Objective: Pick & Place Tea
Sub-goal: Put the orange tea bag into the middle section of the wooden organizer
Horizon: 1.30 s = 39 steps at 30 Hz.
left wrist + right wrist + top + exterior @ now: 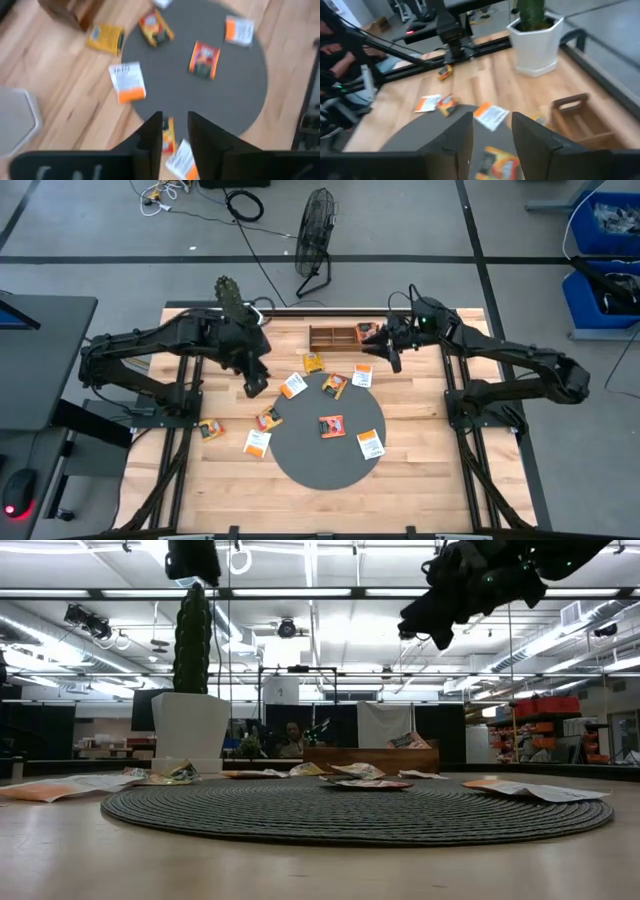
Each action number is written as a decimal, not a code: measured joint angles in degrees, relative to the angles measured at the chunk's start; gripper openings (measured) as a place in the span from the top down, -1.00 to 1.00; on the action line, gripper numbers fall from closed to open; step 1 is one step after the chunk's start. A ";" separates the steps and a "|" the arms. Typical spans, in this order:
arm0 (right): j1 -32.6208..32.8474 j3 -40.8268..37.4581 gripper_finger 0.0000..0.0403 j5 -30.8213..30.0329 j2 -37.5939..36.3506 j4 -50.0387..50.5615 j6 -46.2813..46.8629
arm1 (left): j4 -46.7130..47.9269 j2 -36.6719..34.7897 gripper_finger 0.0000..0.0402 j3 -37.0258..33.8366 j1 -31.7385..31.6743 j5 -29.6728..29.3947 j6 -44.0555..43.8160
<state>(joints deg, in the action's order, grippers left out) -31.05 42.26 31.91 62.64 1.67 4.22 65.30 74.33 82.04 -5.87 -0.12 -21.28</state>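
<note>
Counting nine small flat square paper tea sachets around the round dark woven mat; a tenth lay in the brown wooden tray.
Left gripper and right gripper stood partly open, empty; sachet print was unreadable.

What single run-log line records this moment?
left gripper: open, empty, above sachets | right gripper: open, empty, near tray | mat: holds several

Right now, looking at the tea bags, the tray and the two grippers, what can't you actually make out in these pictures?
- Wooden tray: from above, the right gripper covers the edge of its right end, so the tea bag inside there is partly hidden.
- Tea bag under the left gripper: its fingers cover part of it in the left wrist view.
- Tea bags' print: too small from above, blurred in both wrist views.
- Low view: bags on the mat lie edge-on; count unclear.
</note>
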 joint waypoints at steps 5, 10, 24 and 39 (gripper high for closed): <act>4.65 0.00 0.30 -2.85 0.03 1.01 2.43 | 3.68 3.11 0.22 0.02 2.17 0.29 1.23; 9.10 0.00 0.30 -6.22 0.04 2.24 2.51 | 8.83 7.02 -0.02 -0.24 3.71 0.34 2.16; 15.69 -2.49 0.30 -8.99 0.04 0.68 2.61 | 8.83 6.57 0.01 -27.10 9.97 13.42 14.43; 16.17 -2.54 0.30 -10.57 0.06 -5.74 4.36 | -1.93 6.86 0.02 -38.49 9.79 13.23 38.72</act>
<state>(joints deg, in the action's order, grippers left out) -14.87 39.72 21.34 62.70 -4.07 8.58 63.37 81.19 43.55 3.92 13.11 17.44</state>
